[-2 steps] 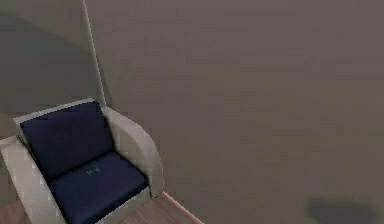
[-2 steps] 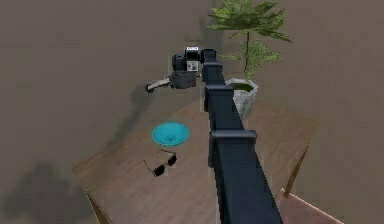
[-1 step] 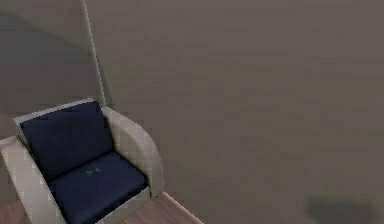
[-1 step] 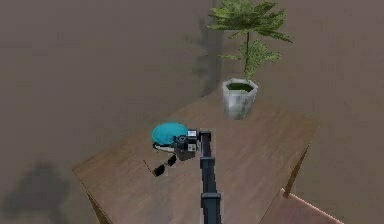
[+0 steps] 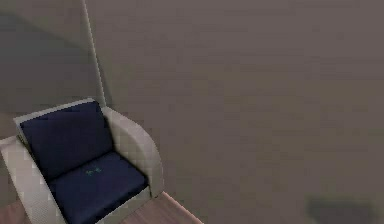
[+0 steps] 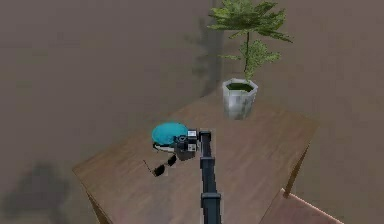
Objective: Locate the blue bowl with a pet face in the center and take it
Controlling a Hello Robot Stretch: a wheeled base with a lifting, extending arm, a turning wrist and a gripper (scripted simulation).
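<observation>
The blue bowl [image 6: 167, 131] was found on the worktop [image 6: 255, 150], pincer [image 6: 158, 166] close by, its hold impossible to tell, lift not yet done.

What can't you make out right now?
- Arm side view: whether the gripper holds anything; the blue bowl sits on the table behind it.
- Same view: any pet face on the bowl; too small.
- Forward view: the armchair, its left side cut by the edge.

Lighting: dim light is falling across both views, the potted plant [image 6: 245, 20] throwing a soft grey shadow onto the wall [image 6: 90, 60].
</observation>
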